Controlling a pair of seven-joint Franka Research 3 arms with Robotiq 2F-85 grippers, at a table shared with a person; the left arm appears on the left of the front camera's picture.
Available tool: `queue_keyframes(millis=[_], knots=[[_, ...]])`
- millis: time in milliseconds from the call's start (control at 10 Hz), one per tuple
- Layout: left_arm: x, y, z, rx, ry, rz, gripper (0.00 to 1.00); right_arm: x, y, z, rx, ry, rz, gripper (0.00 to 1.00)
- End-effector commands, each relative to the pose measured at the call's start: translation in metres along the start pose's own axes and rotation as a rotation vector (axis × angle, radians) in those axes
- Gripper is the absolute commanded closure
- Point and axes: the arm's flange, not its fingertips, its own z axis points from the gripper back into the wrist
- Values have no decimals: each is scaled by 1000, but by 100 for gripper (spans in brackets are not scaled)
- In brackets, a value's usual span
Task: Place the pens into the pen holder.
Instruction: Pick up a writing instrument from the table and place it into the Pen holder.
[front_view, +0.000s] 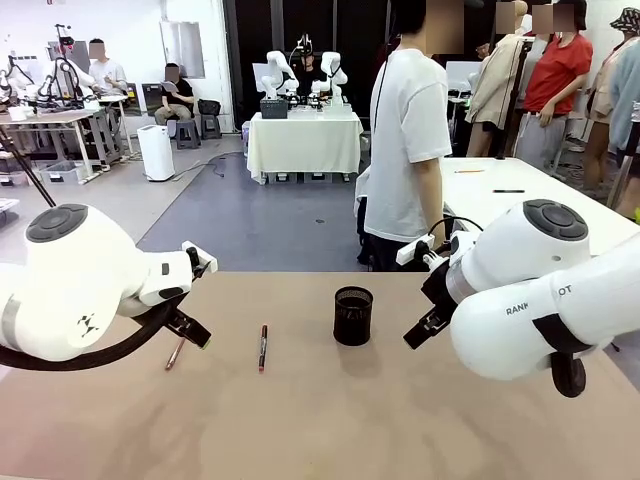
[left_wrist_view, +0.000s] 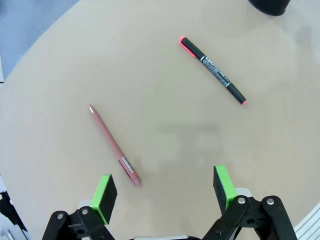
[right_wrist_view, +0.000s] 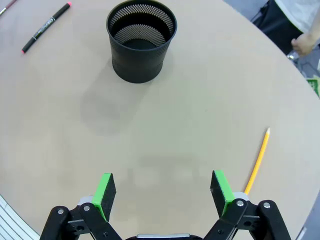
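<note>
Two arms flank a tan table (front_view: 320, 430), and I read both as poised to start. The left gripper (left_wrist_view: 164, 189) and the right gripper (right_wrist_view: 162, 192) hang over bare tabletop, fingers spread wide, nothing between them. The pen holder (front_view: 353, 316) stands upright at frame centre, likely so that either arm can reach it; the right wrist view looks into its mouth and finds it empty. That view also supplies the yellow pencil (right_wrist_view: 258, 160), flat at lower right. The left wrist view separates the dark pen with red ends (left_wrist_view: 213, 70), upper right, from the brownish-red pen (left_wrist_view: 113, 145), lower left, well apart, presumably for single picks.
</note>
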Motion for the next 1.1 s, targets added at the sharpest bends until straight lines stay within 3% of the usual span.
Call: queue_keyframes(millis=[0,1000], knots=[[0,0,0,0,0,0,0,0,0,0,0,0,0,0],[0,0,0,0,0,0,0,0,0,0,0,0,0,0]])
